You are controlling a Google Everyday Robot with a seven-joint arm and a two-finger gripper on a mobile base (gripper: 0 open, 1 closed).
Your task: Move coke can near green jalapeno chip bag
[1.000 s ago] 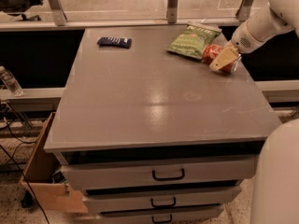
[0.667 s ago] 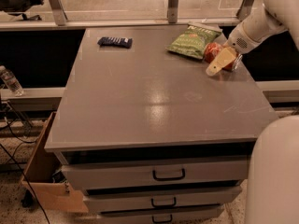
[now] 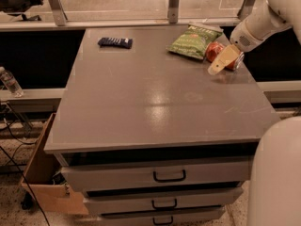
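tool (image 3: 223,63) — at coke can (image 3: 214,51), chip bag (image 3: 194,40) beside

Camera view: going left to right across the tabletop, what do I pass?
First the dark blue packet → green jalapeno chip bag → coke can. The pincer sits over the can, right of the bag, so I leave it unordered.

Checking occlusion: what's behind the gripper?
The coke can, lying beside the green jalapeno chip bag. The gripper, at the far right, covers the can's middle, so contact can't be seen.
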